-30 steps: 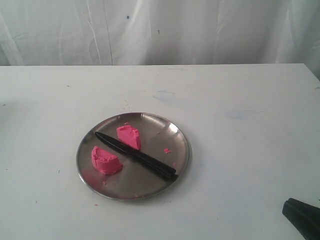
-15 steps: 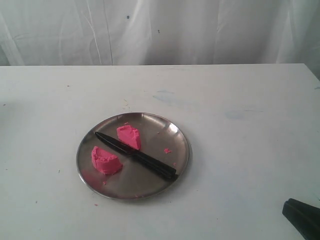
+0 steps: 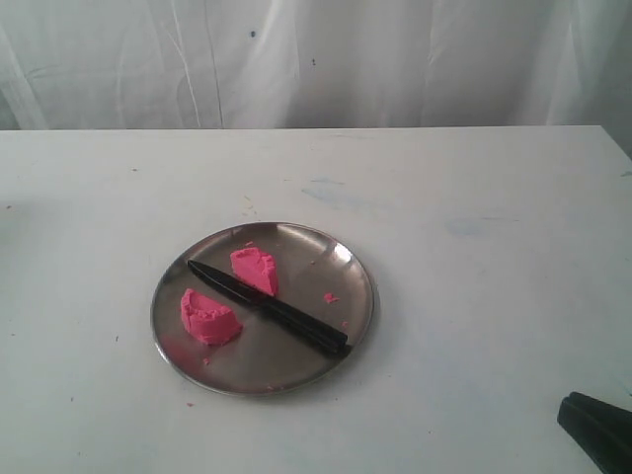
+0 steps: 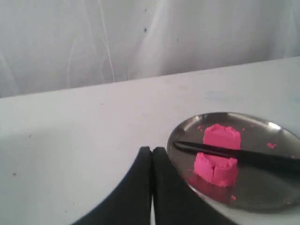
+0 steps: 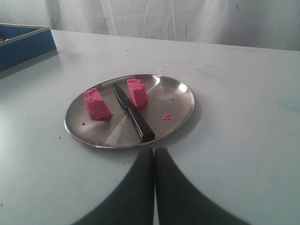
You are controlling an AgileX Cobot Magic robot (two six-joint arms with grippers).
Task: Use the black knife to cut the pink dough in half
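Pink dough (image 3: 230, 294) halved, black knife (image 3: 269, 307) between — plate-bound (image 3: 351, 259), both fingers (image 5: 153, 161) pressed together.

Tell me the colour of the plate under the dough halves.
Shiny silver steel; the plate shows best in the right wrist view, with small pink crumbs on it.

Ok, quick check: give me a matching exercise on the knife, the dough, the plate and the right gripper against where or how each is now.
Things:
1. black knife
2. pink dough
3. steel plate
4. right gripper

States:
A. shut, off the plate
B. two lumps, apart
C. on the white table
D. lying between the lumps

Pairs: 1-D, 2-B, 3-C, 4-A
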